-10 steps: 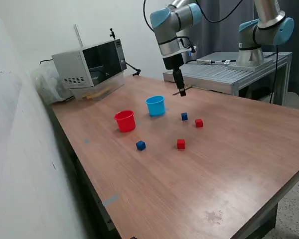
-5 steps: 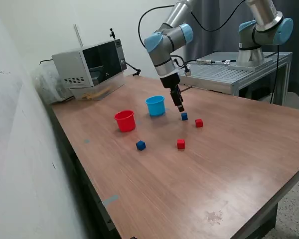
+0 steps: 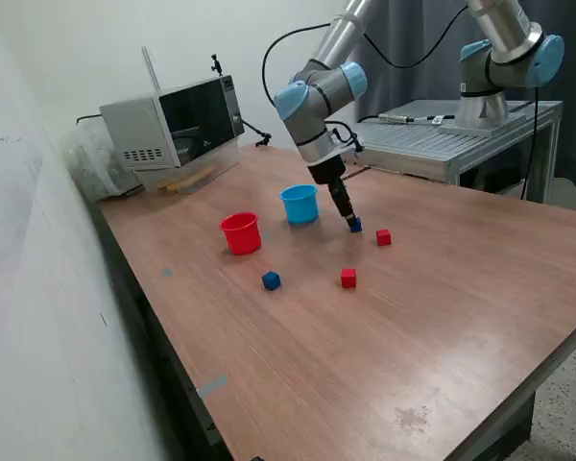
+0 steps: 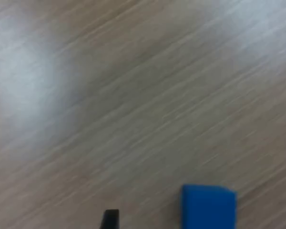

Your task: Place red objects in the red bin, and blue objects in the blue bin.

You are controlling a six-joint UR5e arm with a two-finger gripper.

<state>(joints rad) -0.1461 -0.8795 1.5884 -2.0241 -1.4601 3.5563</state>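
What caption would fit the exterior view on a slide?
UR5e gripper lowered at a blue cube beside the blue cup; red cup and three more cubes wait on the table.

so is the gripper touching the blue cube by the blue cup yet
Apart. In the wrist view, bare table shows between each visible fingertip and the blue cube. The gripper sits low over it, jaws spread wide.

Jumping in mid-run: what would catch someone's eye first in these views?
First the gripper, lowered onto the blue cube beside the blue cup, near the table's middle. In the wrist view that blue cube fills the frame's edge between two dark fingertips, apart from both. Next come the red cup beside the blue one, and three loose cubes: two red, one blue.
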